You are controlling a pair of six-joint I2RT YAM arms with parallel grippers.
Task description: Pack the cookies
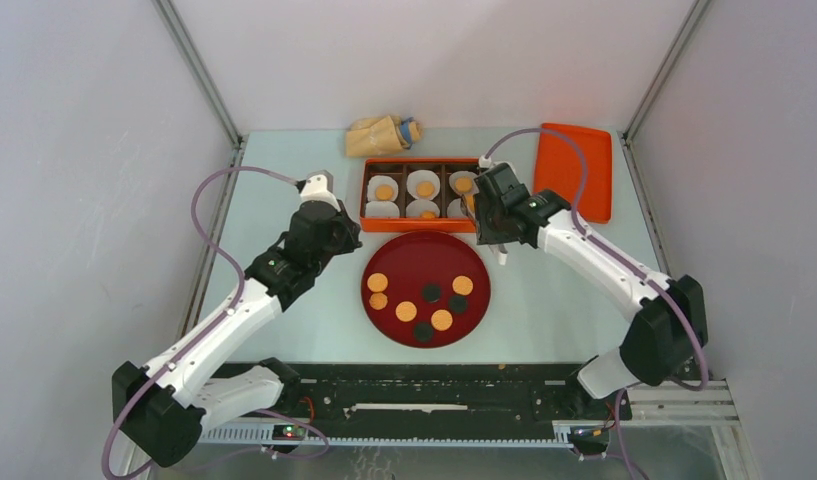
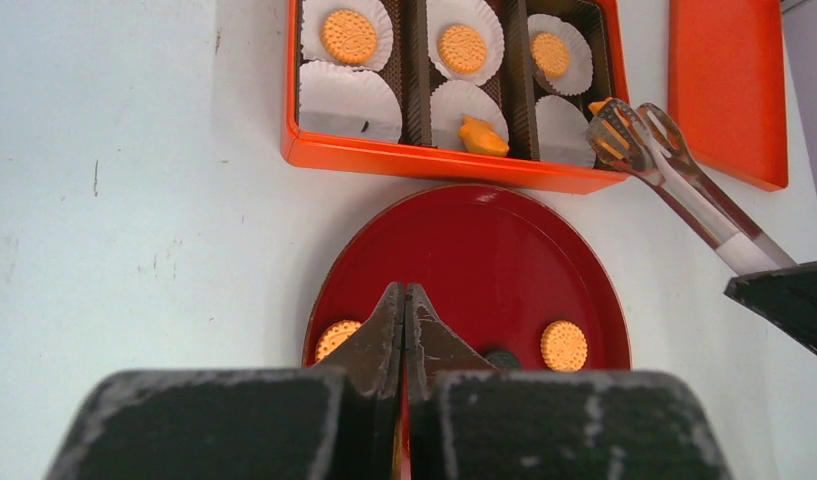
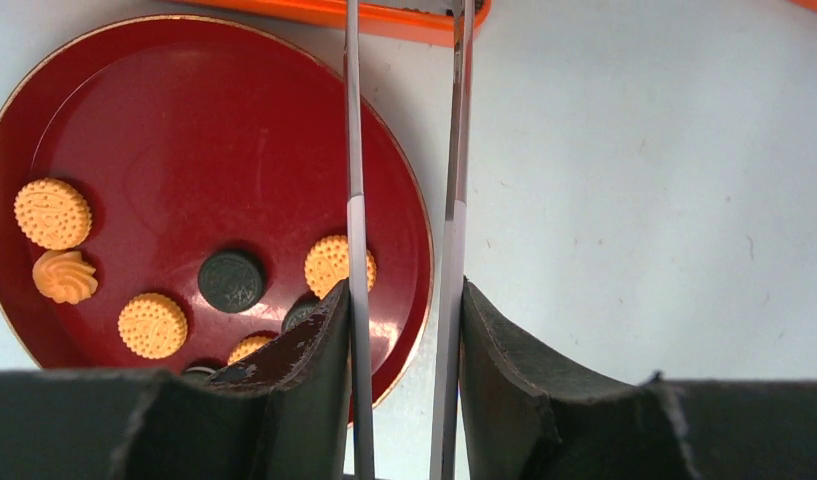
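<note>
Several round orange-tan cookies [image 1: 406, 311] and dark round ones [image 1: 432, 292] lie on the red plate [image 1: 424, 262]. The orange compartment box [image 1: 414, 226] behind it holds white liners. Three far liners each hold a round cookie [image 2: 349, 36], and the middle near liner holds a bright orange irregular one [image 2: 481, 137]. My right gripper [image 1: 491, 232] is shut on metal tongs [image 2: 684, 190]. The tong tips sit over the box's right near liner with an orange piece [image 2: 599, 106] at them. My left gripper [image 1: 349, 240] is shut and empty at the plate's left edge.
An orange lid [image 1: 574, 170] lies flat at the back right. A tan bag with a blue end [image 1: 382, 135] lies behind the box. The box's left near liner [image 2: 349, 100] is empty. Cage posts stand at both back corners.
</note>
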